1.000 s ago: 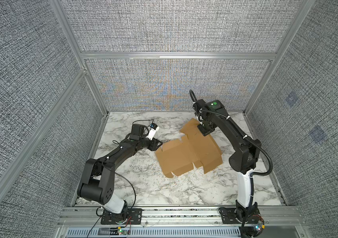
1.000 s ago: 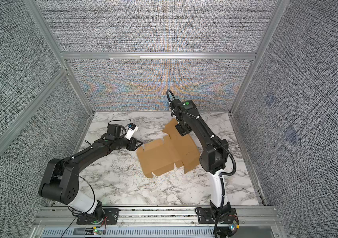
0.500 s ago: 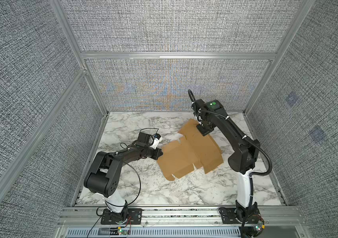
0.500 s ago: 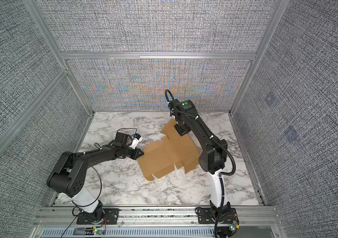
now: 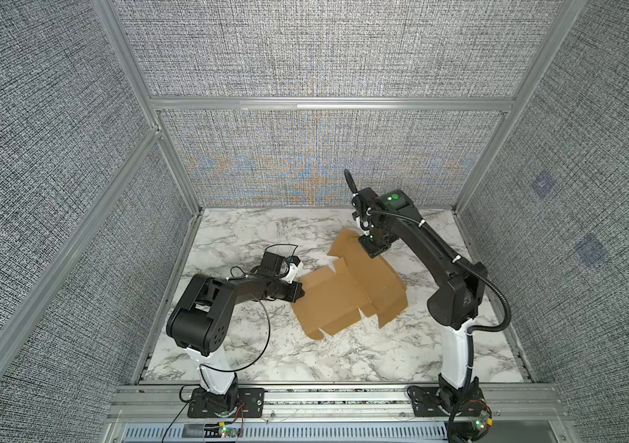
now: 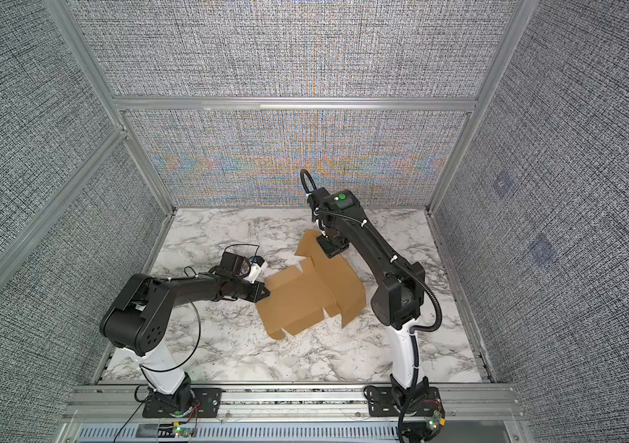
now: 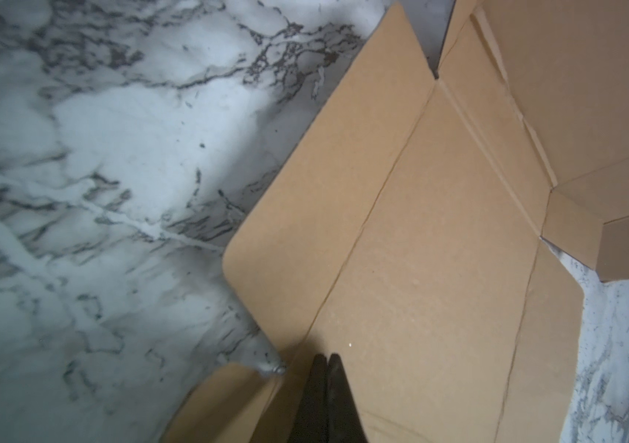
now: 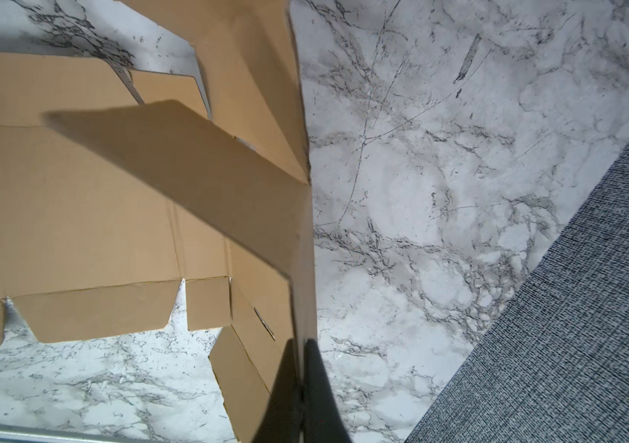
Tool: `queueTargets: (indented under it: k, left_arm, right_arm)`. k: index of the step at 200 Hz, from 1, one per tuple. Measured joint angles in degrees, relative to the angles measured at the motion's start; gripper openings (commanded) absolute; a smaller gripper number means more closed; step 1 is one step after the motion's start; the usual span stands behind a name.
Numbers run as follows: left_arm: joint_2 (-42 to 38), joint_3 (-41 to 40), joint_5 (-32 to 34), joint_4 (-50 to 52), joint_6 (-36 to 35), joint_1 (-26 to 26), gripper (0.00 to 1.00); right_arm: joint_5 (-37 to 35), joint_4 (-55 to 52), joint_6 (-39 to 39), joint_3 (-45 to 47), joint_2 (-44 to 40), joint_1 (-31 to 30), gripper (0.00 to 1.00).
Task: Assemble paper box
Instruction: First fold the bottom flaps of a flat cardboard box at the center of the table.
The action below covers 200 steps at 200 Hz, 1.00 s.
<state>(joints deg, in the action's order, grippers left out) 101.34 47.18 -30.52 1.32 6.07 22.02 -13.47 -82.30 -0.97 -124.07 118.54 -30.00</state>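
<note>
Tan-brown die-cut cardboard sheet [image 5: 347, 295] lies on the white marble tabletop [image 5: 266, 237], right gripper [image 8: 302, 345] clamped on its raised flap, apparently folding it, while left gripper [image 7: 326, 360], jaws together, seems to pin the opposite edge.

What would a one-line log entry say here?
left gripper: shut at paper box edge, hold unclear | right gripper: shut on raised flap | paper box: unassembled

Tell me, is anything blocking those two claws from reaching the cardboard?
Nothing visible. The right gripper is shut on a raised flap of the cardboard. The left gripper is shut with its tips at another edge; whether it pinches anything is unclear.
</note>
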Motion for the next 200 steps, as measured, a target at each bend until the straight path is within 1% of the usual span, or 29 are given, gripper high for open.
queueTargets:
  k: [19,35,53,68,92,118,136,169,200]
  left_arm:
    - [-0.22,-0.39,0.09,-0.52,0.07,0.02,0.04]
    - [-0.26,-0.7,0.11,-1.14,0.28,0.02,0.04]
    - [-0.17,-0.81,0.04,-1.62,0.48,0.04,0.04]
    - [0.0,-0.79,-0.07,-1.84,0.68,0.11,0.04]
    - [0.09,-0.68,-0.07,-2.08,1.31,0.31,0.04]
    - [0.09,-0.81,-0.04,-2.58,1.49,0.63,0.04]
    - [0.22,-0.83,-0.07,-2.8,1.68,0.76,0.04]
    - [0.74,-0.39,-0.24,-3.02,1.9,1.05,0.04]
    - [0.74,-0.39,-0.26,-3.15,2.12,1.09,0.04]
  right_arm:
    - [0.61,1.81,0.68,3.3,-0.87,-0.02,0.02]
    - [1.31,3.76,1.11,5.73,-1.95,-0.07,0.06]
    - [1.9,6.01,1.73,8.68,-3.54,-0.31,0.07]
    - [2.34,7.8,1.77,11.02,-4.92,-0.42,0.06]
    - [2.4,9.7,2.16,13.7,-6.38,-0.42,0.0]
    - [3.02,10.25,2.03,14.12,-7.61,-0.37,0.0]
    - [5.49,10.01,1.77,13.62,-8.72,0.07,0.0]
    - [12.2,9.4,1.49,13.14,-9.92,0.9,0.0]
    - [17.9,11.78,1.51,15.93,-12.2,1.2,0.0]
